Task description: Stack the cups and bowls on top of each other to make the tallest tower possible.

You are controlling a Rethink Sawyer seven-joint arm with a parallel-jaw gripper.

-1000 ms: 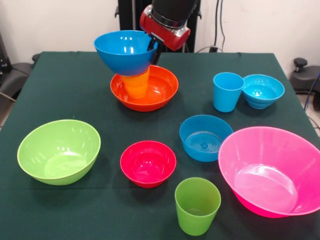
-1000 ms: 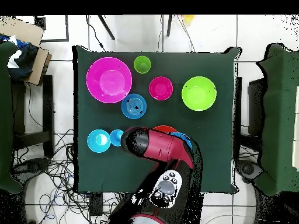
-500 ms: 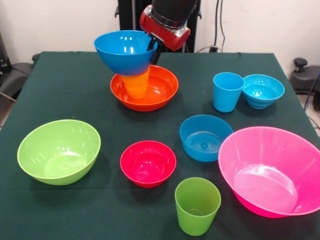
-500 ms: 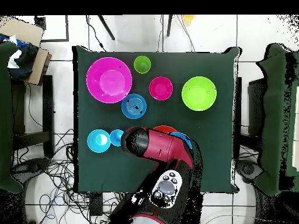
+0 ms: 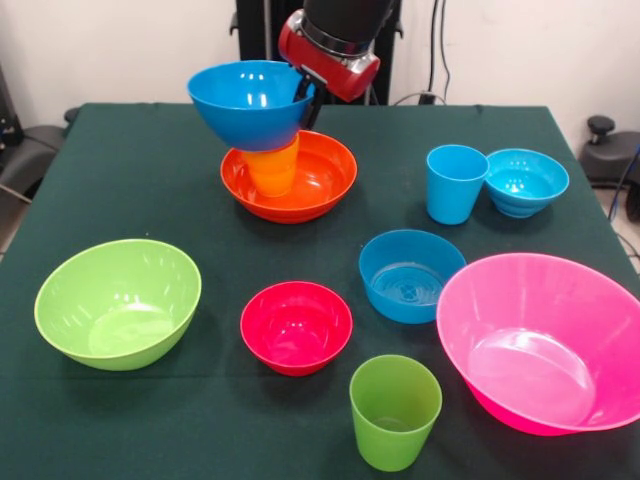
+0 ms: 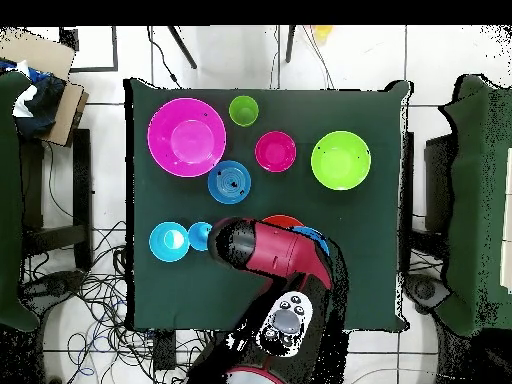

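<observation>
The large blue bowl point(image 5: 250, 102) sits upright on top of the orange cup point(image 5: 273, 166), which stands inside the wide orange bowl point(image 5: 290, 176) at the far centre of the green table point(image 5: 140, 180). The gripper point(image 5: 305, 95) meets the blue bowl's rim on its right side in the front view, and appears closed on that rim, with part of a finger inside the bowl.

In the overhead view the red arm point(image 6: 280, 255) covers most of this stack; only edges of the orange and blue bowls show beside it.

The remaining items stand apart on the table:
- light blue cup point(image 5: 455, 183), touching or just beside the small turquoise bowl point(image 5: 526, 181);
- medium blue bowl point(image 5: 410, 274), just beside the large pink bowl point(image 5: 545, 340);
- small red bowl point(image 5: 296, 326), near the table centre;
- green cup point(image 5: 394, 411), at the near edge;
- lime green bowl point(image 5: 118, 301), at the left.

All are upright and empty.
</observation>
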